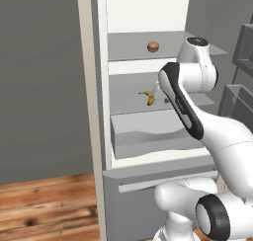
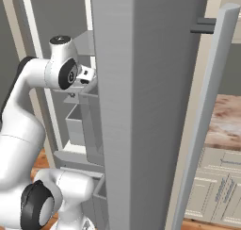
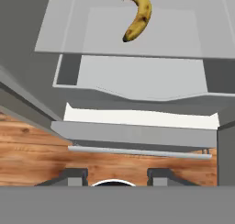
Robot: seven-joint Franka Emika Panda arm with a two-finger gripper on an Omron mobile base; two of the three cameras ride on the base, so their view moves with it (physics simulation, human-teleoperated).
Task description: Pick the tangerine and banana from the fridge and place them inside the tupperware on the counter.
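Fridge (image 1: 148, 18) open, arm reaching in at mid-shelf height. Tangerine (image 1: 153, 46) on upper shelf, banana (image 1: 147, 97) on the shelf below, near-left of the hand. Gripper (image 3: 116, 175) jaws parted, holding nothing. My call: approach the banana across its middle, stay above the drawer (image 1: 148, 134). Wood floor (image 1: 44, 205) left; counter (image 2: 226, 123) far right.

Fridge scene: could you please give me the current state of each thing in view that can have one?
fridge: door open, inside exposed.
fridge door: swung wide open.
tangerine: resting on the upper shelf, untouched.
banana: lying flat on the middle shelf, not held.
drawer: below the banana's shelf, top open.
gripper: empty, with the two tips apart, pointing down over the fridge front, short of the banana.
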